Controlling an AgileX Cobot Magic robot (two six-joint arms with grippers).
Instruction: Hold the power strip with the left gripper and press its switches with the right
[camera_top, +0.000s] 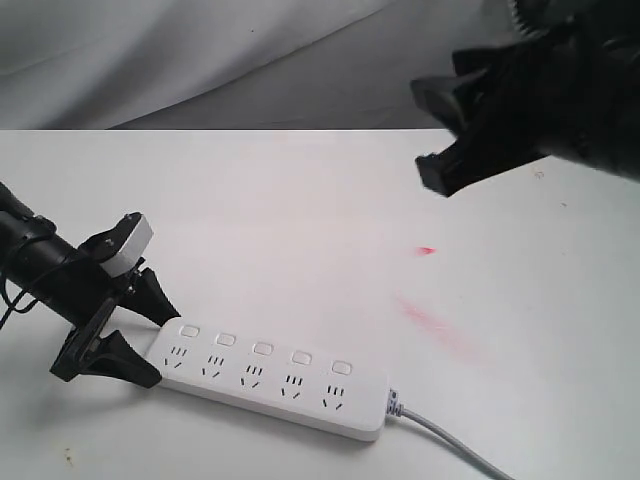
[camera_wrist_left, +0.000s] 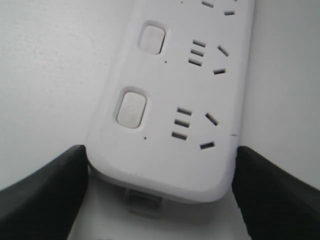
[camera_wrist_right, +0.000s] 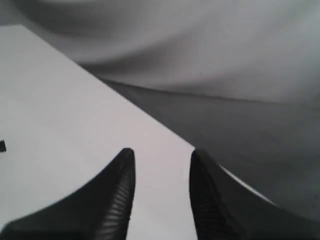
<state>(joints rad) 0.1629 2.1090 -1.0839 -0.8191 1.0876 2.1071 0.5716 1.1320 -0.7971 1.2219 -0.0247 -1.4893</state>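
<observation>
The white power strip (camera_top: 270, 385) lies flat near the table's front edge, with five switches (camera_top: 263, 348) in a row along its far side. A grey cord (camera_top: 440, 430) leaves its right end. My left gripper (camera_top: 166, 350) straddles the strip's left end. In the left wrist view its black fingers (camera_wrist_left: 45, 195) touch both long sides of the power strip (camera_wrist_left: 170, 165), beside the end switch (camera_wrist_left: 131, 108). The right gripper (camera_top: 425, 135) hangs high at the upper right, far from the strip. It stands open over bare table in its wrist view (camera_wrist_right: 162, 155).
The white table (camera_top: 300, 220) carries red smears (camera_top: 430, 322) right of centre. A grey cloth backdrop (camera_top: 200, 50) rises behind the table's far edge. The cord runs off toward the front right corner.
</observation>
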